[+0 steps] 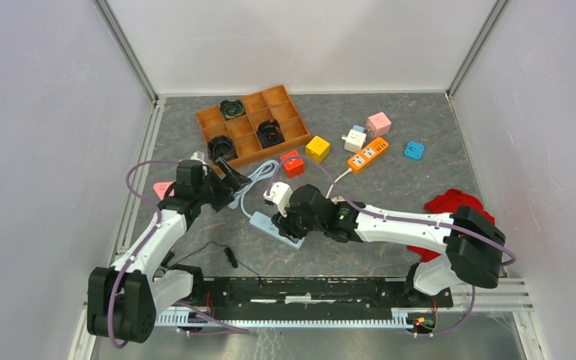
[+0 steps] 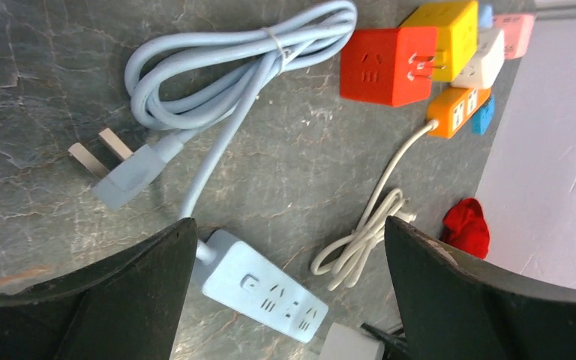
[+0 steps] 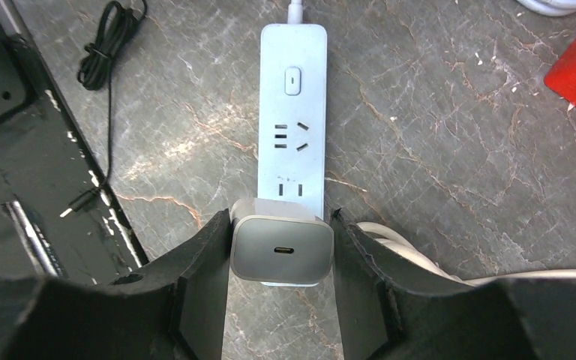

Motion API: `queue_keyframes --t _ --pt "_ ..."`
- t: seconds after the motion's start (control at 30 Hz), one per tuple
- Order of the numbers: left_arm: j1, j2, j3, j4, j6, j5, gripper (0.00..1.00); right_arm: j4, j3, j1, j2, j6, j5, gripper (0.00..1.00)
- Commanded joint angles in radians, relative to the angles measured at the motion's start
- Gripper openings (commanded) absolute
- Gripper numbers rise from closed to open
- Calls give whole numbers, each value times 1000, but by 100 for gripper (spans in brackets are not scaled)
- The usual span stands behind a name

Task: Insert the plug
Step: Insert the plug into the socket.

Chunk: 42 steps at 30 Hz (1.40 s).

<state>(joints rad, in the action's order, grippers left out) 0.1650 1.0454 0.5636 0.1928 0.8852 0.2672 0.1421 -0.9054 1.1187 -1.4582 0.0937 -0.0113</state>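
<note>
Black fingers of the right gripper (image 3: 281, 225) are closed partway on the two sides of a white square charger plug (image 3: 281, 251), its small oval port facing the wrist camera. The plug sits over the near end of a long pale blue power strip (image 3: 292, 112), just past the strip's last pair of slots; whether its prongs are in a socket cannot be told. The strip lies flat on the grey marbled table (image 3: 457, 150).

Past the strip's far end, the left gripper (image 2: 289, 225) hangs with its jaws spread wide and nothing between them. Beyond it lie the strip's coiled pale blue cable (image 2: 240, 67), a red cube adapter (image 2: 379, 64) beside a yellow cube adapter (image 2: 450, 26), a small orange power strip (image 2: 457, 109) with a bundled white cord (image 2: 367, 232), and a brown wooden compartment tray (image 1: 251, 124).
</note>
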Motion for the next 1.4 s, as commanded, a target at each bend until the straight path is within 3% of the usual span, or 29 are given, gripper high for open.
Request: queue_keyframes --t 0.0,0.17,0.6,0.7,0.8,0.9,1.07,1.13,1.23,1.37 --pt "-58 57 61 34 -157 201 100 -18 -58 8 -28 -50 -49 35" --pt "-65 149 147 147 -245 157 100 -18 -78 8 -58 -74 -50 35" --pt "-66 161 101 102 -267 197 98 -14 -83 11 -89 -85 -45 33" --pt "-66 157 98 101 -268 202 97 87 -133 10 -84 -7 -125 32" --pt "-66 153 95 100 -267 212 96 92 -115 14 -36 31 -111 32" --pt "-65 151 94 93 -262 221 96 -2 -21 23 41 -107 8 35" --pt "-66 151 82 82 -253 238 95 -43 53 20 124 -470 231 36" --pt "-66 150 78 80 -252 243 95 29 39 20 144 -667 384 40" --pt "-64 149 77 81 -254 249 95 148 23 -5 158 -960 530 39" --pt "-65 146 69 83 -255 254 95 278 -1 -110 135 -1180 750 35"
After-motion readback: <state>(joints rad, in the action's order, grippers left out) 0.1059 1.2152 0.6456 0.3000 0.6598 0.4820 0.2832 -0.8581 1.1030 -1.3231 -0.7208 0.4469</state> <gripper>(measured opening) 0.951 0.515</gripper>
